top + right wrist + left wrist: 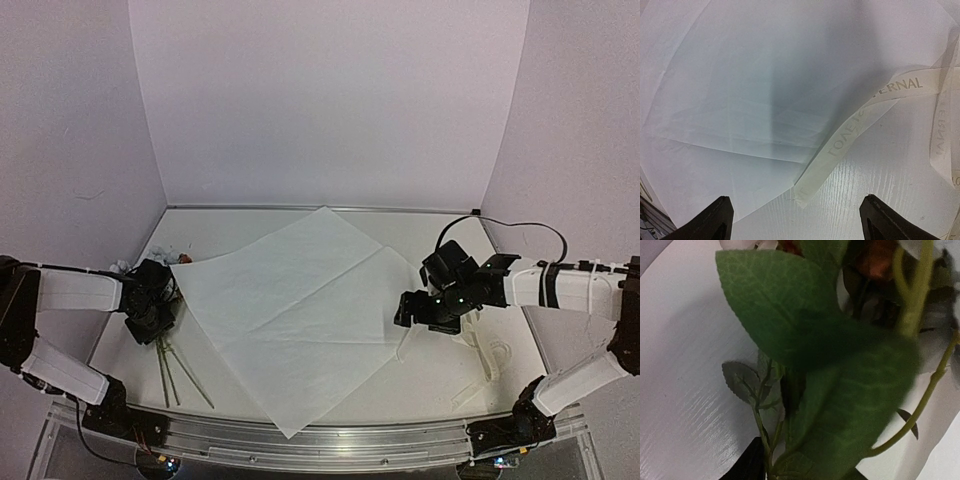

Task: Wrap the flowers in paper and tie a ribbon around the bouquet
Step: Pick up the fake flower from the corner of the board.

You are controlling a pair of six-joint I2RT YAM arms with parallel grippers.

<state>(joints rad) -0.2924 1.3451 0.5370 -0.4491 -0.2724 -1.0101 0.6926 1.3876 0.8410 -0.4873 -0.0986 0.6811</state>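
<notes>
The flowers (170, 372) lie at the table's left, thin green stems toward the front and blooms (185, 257) toward the back. My left gripper (150, 318) is down on them. In the left wrist view their green leaves (805, 340) fill the frame and cover my left gripper (802, 460); one dark finger (747, 465) rests against the stems. The paper (300, 310) lies flat in the middle, turned like a diamond. My right gripper (412, 312) hangs open over its right corner (755, 100). The cream printed ribbon (860, 120) ends between my right gripper's (796, 200) fingers and trails right (485, 360).
A metal rail (320, 440) runs along the table's near edge between the arm bases. Lilac walls close in the back and both sides. A white bloom of the flowers lies at the far left. A black cable (520, 228) loops above the right arm.
</notes>
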